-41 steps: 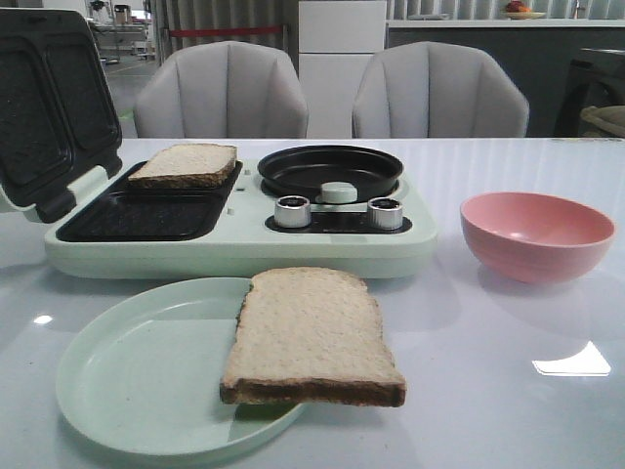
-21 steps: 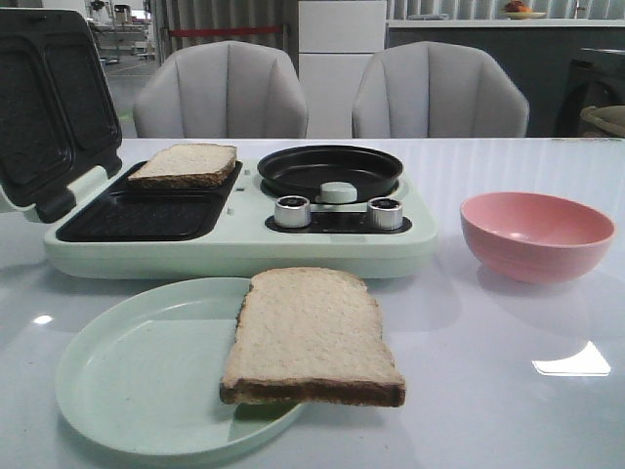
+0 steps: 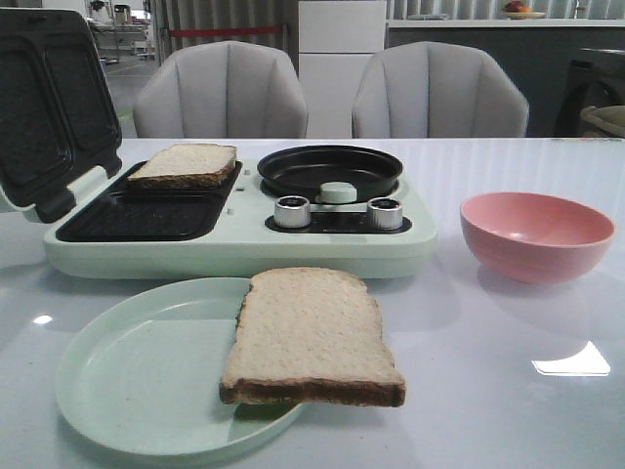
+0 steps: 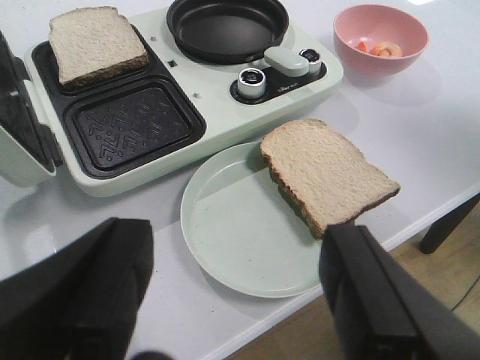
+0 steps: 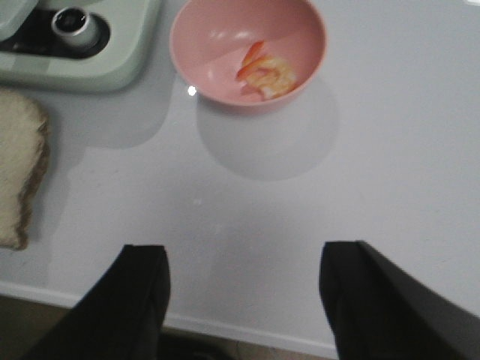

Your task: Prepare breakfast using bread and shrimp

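Nothing has shifted since earlier frames. One bread slice (image 4: 96,42) sits on sandwich maker's (image 4: 150,157) back plate; second slice (image 3: 311,335) overhangs pale green plate (image 3: 127,376). Shrimp (image 5: 266,73) untouched in pink bowl (image 5: 195,67). Left gripper (image 4: 236,289) and right gripper (image 5: 244,300) both spread apart, empty.

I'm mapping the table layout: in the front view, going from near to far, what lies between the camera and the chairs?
Pale green plate with a bread slice overhanging its rim → sandwich maker's control knobs → round black pan → grey chairs.

Left gripper (image 4: 232,300) fingers spread wide, right gripper (image 5: 244,300) likewise, both empty
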